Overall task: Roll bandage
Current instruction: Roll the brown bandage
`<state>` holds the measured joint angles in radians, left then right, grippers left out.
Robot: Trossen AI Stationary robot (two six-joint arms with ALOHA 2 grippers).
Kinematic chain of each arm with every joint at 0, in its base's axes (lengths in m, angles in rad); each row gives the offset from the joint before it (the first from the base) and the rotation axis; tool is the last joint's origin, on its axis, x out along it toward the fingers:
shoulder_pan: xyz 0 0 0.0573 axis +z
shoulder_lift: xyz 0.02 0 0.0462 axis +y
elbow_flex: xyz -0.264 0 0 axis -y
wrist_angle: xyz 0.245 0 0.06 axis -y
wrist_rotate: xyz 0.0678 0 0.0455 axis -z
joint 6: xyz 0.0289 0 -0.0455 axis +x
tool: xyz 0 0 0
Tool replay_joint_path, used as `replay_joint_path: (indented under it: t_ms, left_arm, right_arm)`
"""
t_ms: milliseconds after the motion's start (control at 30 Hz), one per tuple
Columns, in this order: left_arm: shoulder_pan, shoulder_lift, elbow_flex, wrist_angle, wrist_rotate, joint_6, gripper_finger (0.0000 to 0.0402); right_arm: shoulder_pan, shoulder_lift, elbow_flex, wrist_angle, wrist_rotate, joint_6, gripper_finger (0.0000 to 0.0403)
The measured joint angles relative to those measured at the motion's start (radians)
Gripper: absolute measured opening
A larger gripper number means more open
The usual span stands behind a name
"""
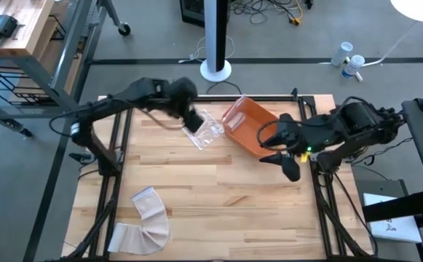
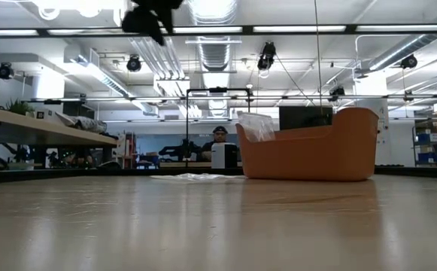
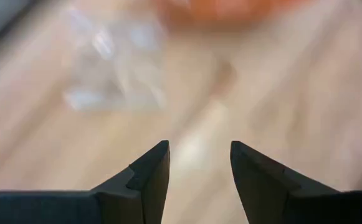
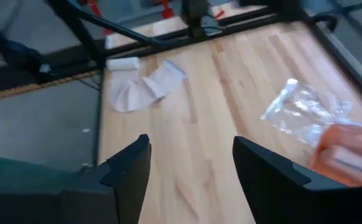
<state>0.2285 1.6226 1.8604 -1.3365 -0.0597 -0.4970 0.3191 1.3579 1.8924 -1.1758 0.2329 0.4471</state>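
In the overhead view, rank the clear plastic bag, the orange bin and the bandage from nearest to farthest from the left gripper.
1. Clear plastic bag, right under the left gripper.
2. Orange bin, beside the bag, toward the right arm.
3. Bandage, at the table's near left corner.

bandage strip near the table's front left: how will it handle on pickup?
Probably floppy: the bandage lies flat in a loose curve with a partly rolled end. Likely light and thin, so a pincer may struggle to get under its edge. Lifted at one end, the rest would likely dangle or drag.
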Motion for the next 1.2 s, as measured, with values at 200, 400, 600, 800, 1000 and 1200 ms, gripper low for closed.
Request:
replay_joint_path:
  t_ms: [200, 400, 600, 800, 1000, 1200]
  left_arm:
    - [-0.223, -0.136, -0.212, -0.056, 0.222, -0.144, 0.0154]
    - [-0.509, -0.229, -0.455, -0.032, 0.31, -0.472, 0.0179]
    - [-0.786, -0.254, -0.612, 0.054, 0.308, -0.849, 0.0222]
    - [-0.937, -0.25, -0.715, 0.204, 0.419, -0.969, 0.0239]
    - [-0.971, -0.25, -0.829, 0.37, 0.495, -1.078, 0.024]
    - [-0.972, -0.25, -0.93, 0.474, 0.555, -1.161, 0.024]
  right_arm:
    - [0.02, 0.034, -0.079, 0.0, 0.008, 0.032, 0.0204]
    - [0.127, 0.079, -0.169, 0.008, 0.122, 0.117, 0.0203]
    - [0.258, 0.164, -0.19, 0.042, 0.187, 0.263, 0.0199]
    - [0.375, 0.273, -0.157, 0.061, 0.188, 0.463, 0.0199]
    - [0.431, 0.357, -0.15, 0.061, 0.215, 0.608, 0.0201]
    - [0.435, 0.396, -0.15, 0.06, 0.153, 0.658, 0.0211]
